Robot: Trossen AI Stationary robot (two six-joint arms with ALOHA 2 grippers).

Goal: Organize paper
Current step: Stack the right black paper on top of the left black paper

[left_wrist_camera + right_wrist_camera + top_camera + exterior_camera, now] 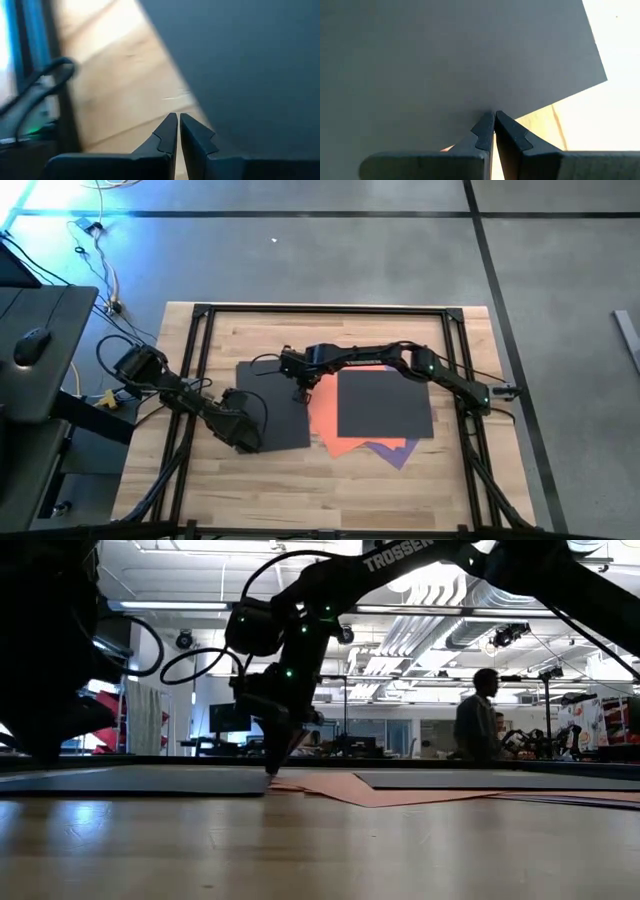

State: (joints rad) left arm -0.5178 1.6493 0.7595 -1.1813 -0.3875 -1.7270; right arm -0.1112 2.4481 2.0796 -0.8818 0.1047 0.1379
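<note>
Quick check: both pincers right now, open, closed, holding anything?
Left pincer: closed, holding nothing, at the dark grey sheet's edge.
Right pincer: closed, tip on that sheet, no visible grip.

Matt paper sheets on smooth pale wood table.

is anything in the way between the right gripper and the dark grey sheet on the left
Nothing visible. The right gripper, shut, is tip-down at the right edge of the left dark grey sheet, beside the orange sheet. The left gripper, also shut, sits at that sheet's lower left corner.
</note>
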